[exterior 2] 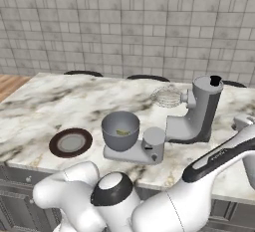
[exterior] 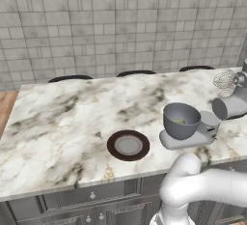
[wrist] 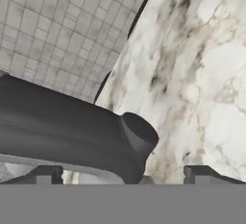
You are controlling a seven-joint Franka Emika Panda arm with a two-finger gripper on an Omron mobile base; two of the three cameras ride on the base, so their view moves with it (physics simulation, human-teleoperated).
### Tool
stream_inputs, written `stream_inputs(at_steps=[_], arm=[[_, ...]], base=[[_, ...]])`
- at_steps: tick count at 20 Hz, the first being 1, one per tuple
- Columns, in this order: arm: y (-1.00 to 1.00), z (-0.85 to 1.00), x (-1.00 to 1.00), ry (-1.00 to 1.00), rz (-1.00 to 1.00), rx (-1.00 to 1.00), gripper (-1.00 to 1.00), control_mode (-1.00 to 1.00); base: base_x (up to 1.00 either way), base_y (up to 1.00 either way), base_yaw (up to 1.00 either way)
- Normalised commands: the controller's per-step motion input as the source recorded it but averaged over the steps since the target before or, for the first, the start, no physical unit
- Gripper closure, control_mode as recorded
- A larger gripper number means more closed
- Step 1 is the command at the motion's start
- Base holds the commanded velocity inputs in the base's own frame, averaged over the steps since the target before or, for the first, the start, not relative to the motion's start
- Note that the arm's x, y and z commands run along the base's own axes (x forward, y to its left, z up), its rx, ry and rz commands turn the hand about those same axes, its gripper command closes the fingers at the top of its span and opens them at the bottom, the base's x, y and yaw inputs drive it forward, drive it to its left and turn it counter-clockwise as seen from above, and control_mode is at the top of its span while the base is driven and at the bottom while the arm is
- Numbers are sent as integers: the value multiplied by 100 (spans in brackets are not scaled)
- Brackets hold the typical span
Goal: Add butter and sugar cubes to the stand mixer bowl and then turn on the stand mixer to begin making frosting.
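The stand mixer (exterior 2: 196,114) stands on the marble counter (exterior: 62,122), on the right-hand part of it. Its long axis runs along the counter's length: the light grey flat base (exterior 2: 132,152) stretches left from the upright column, and the head is tilted back so that its dark end (exterior 2: 215,80) faces up. The wire whisk (exterior 2: 167,97) sticks out sideways to the left, well above and behind the bowl.

The stand mixer bowl (exterior 2: 120,130) sits upright on the left end of that base, mouth up. Inside it lies a small pale yellowish piece, apparently the butter (exterior 2: 122,132), low against the bottom; it is too small to tell which way its long side runs. The sugar cubes cannot be made out in the bowl.

A dark brown plate (exterior: 128,145) lies flat on the counter to the left of the mixer, near the front edge and apart from the base.

The arm (exterior 2: 219,159) rises from below the counter's front edge and reaches out to the right, its dark-banded link slanting up toward the mixer's right side. In the hand view the claw (wrist: 122,175) is rolled steeply, so the counter runs up the right of the picture. Its two dark fingertips (wrist: 45,174) stand wide apart with nothing between them, close beside a dark grey curved part of the mixer with a short round knob (wrist: 138,136).
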Motion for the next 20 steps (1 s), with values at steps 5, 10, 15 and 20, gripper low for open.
stream_inputs(at_steps=[5, 10, 15, 20], arm=[[46, -20, 33, -2, -46, 8, -100, -100], [54, -46, 61, -1, -43, 3, -100, -100], [16, -37, 63, 0, -35, 7, -100, -100], [-29, -6, 62, 0, -24, 18, -100, -100]], base=[[0, 0, 0], [0, 0, 0], [0, 0, 0], [0, 0, 0]])
